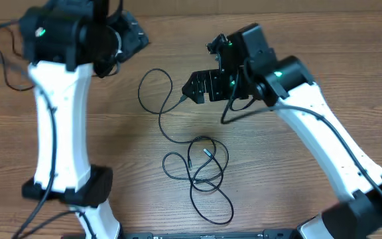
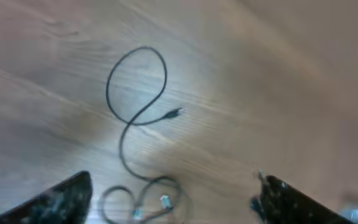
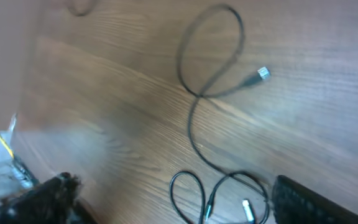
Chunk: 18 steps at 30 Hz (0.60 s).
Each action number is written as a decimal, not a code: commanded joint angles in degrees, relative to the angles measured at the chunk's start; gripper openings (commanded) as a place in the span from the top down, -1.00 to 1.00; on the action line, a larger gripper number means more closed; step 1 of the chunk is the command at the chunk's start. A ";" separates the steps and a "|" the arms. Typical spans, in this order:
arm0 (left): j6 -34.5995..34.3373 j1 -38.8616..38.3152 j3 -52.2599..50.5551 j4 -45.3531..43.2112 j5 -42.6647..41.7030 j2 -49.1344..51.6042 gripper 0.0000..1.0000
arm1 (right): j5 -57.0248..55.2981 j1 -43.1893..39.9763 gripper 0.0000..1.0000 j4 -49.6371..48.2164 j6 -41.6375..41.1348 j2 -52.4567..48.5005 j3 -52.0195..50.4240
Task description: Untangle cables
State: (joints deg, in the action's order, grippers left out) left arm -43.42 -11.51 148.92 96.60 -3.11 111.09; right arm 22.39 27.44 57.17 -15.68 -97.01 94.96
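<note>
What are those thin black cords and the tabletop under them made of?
The cords look like rubber- or plastic-sheathed wire: matte black, bending into loose loops. One plug tip glints silvery, likely metal. The table looks like wood or wood-grain laminate: light brown, streaky grain.

The cables (image 1: pixel 162 126) are thin and black and lie flat on the desk (image 1: pixel 277 186). At one end, a cord curls into a round loop (image 1: pixel 142 89) with a small silvery plug (image 3: pixel 263 73). Lower down, the cords cross in a loose tangle (image 1: pixel 204 169).
</note>
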 commanded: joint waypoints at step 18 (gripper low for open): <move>20.98 -3.61 -42.14 -11.85 -5.40 0.92 -0.76 | 0.83 -19.04 -1.00 13.16 -5.11 -0.09 -0.17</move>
State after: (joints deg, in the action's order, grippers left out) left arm -22.65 -13.54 112.49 89.52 -9.21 112.53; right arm 21.19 8.38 70.46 -20.80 -98.19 94.43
